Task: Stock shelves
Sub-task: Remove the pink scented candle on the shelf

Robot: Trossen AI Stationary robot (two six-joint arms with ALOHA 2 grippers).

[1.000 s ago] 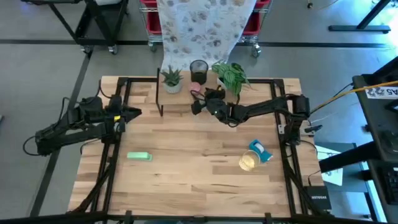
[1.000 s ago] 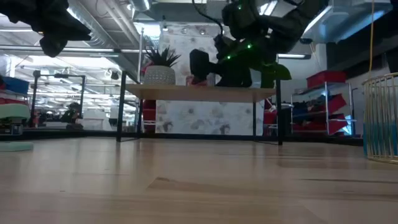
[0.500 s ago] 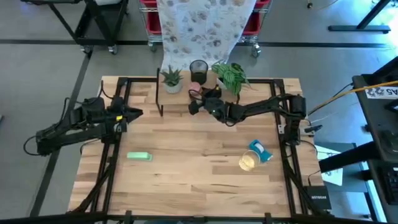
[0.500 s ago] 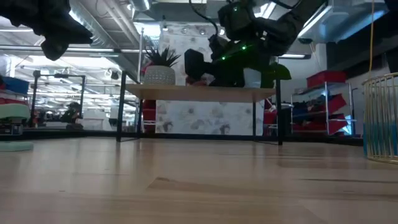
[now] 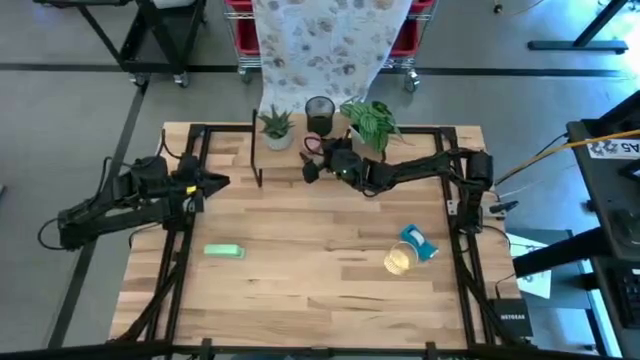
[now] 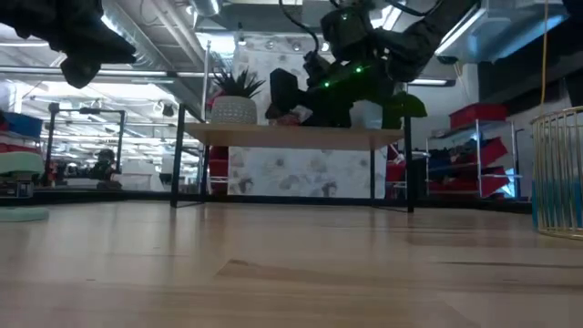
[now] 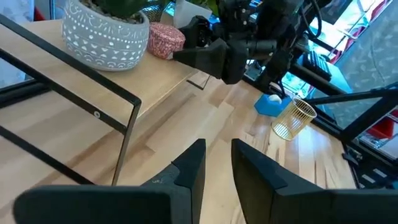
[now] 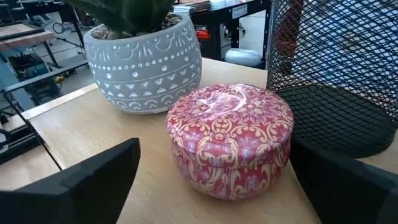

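The shelves [image 5: 285, 162] stand at the table's far middle. On their plank top sit a red patterned tin [image 8: 230, 137], a grey pot with a spiky plant [image 8: 146, 65], a black mesh cup [image 8: 336, 68] and a leafy plant [image 5: 370, 120]. The tin rests on its base. My right gripper [image 8: 221, 186] is open at the shelf top, one finger on either side of the tin and a gap showing at the left one. My left gripper [image 7: 217, 163] hovers over the table's left side with a narrow gap between its fingers and nothing in it.
On the tabletop lie a green block [image 5: 224, 251] at the near left, and a blue box [image 5: 420, 242] beside a gold wire cup [image 5: 399, 260] at the near right. Black rails [image 5: 180, 230] run along the table's sides. Bare wood stretches across the middle.
My right gripper has moved a little toward the table's far edge and left, closing in on the tin on the shelf top. The tin and the other shelf items have stayed in place.
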